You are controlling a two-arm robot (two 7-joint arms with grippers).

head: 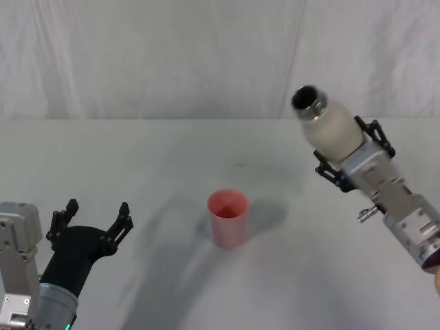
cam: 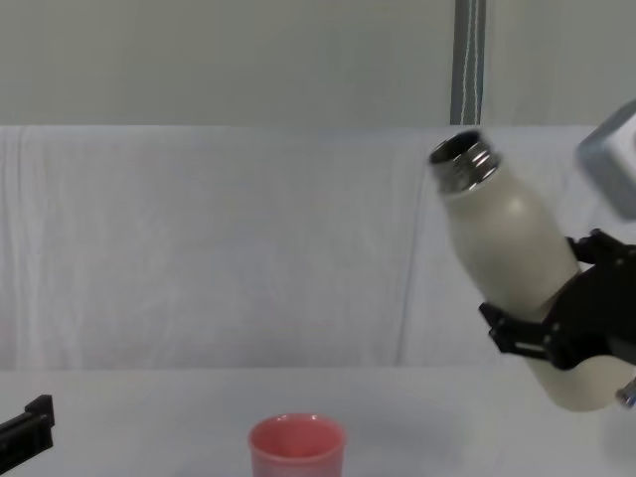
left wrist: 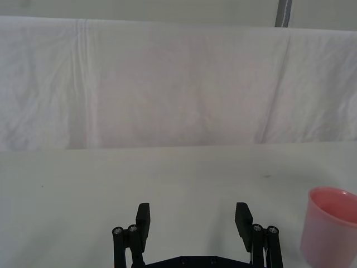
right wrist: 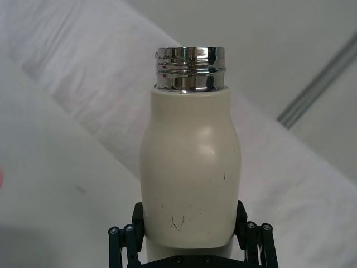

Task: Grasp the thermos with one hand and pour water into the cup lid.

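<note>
My right hand [head: 347, 155] clamped on thermos [head: 331, 127], tilted twd cup lid [head: 228, 217] w/ neck up; left hand [head: 93, 220] idle, fingers apart.

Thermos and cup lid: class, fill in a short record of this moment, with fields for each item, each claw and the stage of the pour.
thermos: lifted off the table, uncapped, tilted with its steel neck toward the robot's left
cup lid: pink, upright on the table, below and left of the neck
right claw: shut on the thermos low on its body
left claw: open, holding nothing, low at the robot's left
pour stage: no water visible leaving the neck
</note>
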